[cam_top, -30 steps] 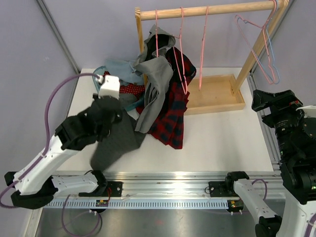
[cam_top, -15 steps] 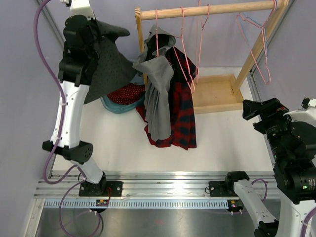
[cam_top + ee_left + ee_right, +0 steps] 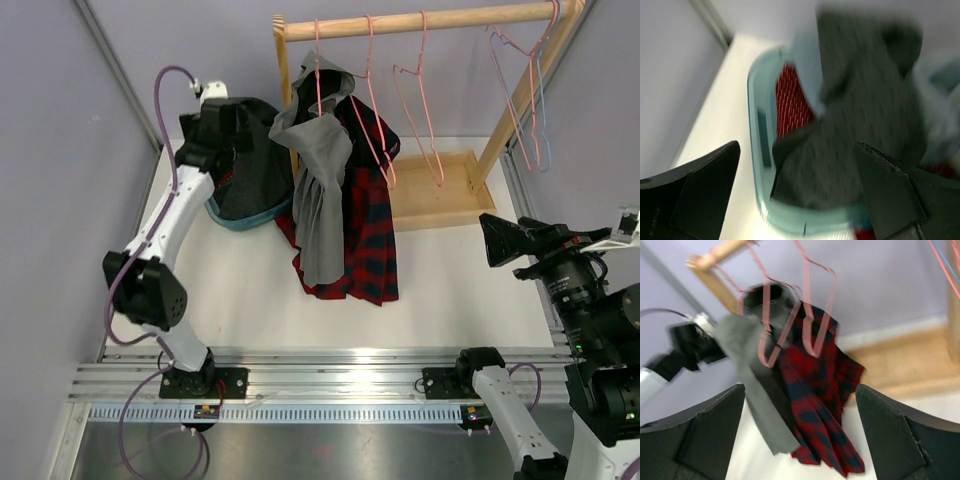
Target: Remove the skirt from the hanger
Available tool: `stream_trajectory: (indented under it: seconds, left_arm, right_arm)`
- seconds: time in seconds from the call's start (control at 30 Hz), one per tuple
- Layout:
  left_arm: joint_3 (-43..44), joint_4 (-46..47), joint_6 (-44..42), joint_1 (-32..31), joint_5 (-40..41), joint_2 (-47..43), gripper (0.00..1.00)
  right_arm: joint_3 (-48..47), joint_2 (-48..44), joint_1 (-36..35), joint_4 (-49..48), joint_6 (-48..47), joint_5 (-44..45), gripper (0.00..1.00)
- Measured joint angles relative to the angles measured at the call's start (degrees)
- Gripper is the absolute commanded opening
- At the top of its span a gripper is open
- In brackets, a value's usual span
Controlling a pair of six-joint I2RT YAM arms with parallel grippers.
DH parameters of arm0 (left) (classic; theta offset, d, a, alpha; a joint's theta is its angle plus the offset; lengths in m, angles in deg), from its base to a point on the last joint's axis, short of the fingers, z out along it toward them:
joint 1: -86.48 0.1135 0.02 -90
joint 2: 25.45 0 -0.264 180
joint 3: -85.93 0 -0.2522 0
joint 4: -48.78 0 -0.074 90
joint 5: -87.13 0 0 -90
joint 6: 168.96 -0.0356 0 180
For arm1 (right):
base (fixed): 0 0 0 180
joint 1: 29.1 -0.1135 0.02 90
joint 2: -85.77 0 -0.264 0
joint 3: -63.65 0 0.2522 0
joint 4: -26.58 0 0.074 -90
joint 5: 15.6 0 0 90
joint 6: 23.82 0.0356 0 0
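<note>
The red and navy tartan skirt point(image 3: 367, 232) point(image 3: 821, 407) hangs from a pink wire hanger point(image 3: 377, 150) point(image 3: 816, 337) on the wooden rail, its hem touching the table. A plain grey garment point(image 3: 320, 205) point(image 3: 752, 385) hangs in front of its left side on another pink hanger. My left gripper point(image 3: 222, 128) point(image 3: 796, 145) stands open over the teal basket point(image 3: 756, 150), apart from the skirt, with a dark grey garment point(image 3: 865, 120) lying below it. My right gripper point(image 3: 490, 238) point(image 3: 800, 387) is open at the right, facing the skirt from a distance, holding nothing.
The teal basket point(image 3: 232, 220) at the back left holds the dark grey garment point(image 3: 250, 170) and a red dotted one point(image 3: 790, 100). The wooden rack point(image 3: 440, 195) stands at the back; empty pink hangers point(image 3: 425, 120) and a blue one point(image 3: 545, 140) hang on its rail.
My left arm came down from high at the back left, opened and let the dark grey garment fall into the basket. My right gripper edged left toward the rack.
</note>
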Motion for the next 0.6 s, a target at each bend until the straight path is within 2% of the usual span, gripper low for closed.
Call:
stream_trajectory:
  seconds: [0.17,0.27,0.43,0.5,0.6]
  left_arm:
    - [-26.5,-1.7,3.9,-0.7,-4.8,-20.8,0.99]
    - [-34.4,-3.7,6.4,-1.7,-7.1,-35.9,0.99]
    - [-43.1,-7.2,9.4,-3.2,-10.7,-54.6,0.99]
    - [-45.8,-10.4,10.5,-3.6,-11.5,-59.9,0.99]
    - [-49.8,-14.3,11.8,-3.9,-11.9,-64.2,0.99]
  right_arm:
    - [-8.4,3.9,0.0,-6.8,-1.9,-8.7,1.0]
    - [-14.8,10.3,0.0,-11.4,-1.6,-13.3,0.98]
    - [-26.5,26.1,0.0,-14.3,-0.5,-18.6,0.96]
    - [-33.0,34.4,-0.5,-13.5,-0.6,-18.4,0.95]
    - [-44.0,45.9,-4.2,-8.1,-2.1,-13.7,0.94]
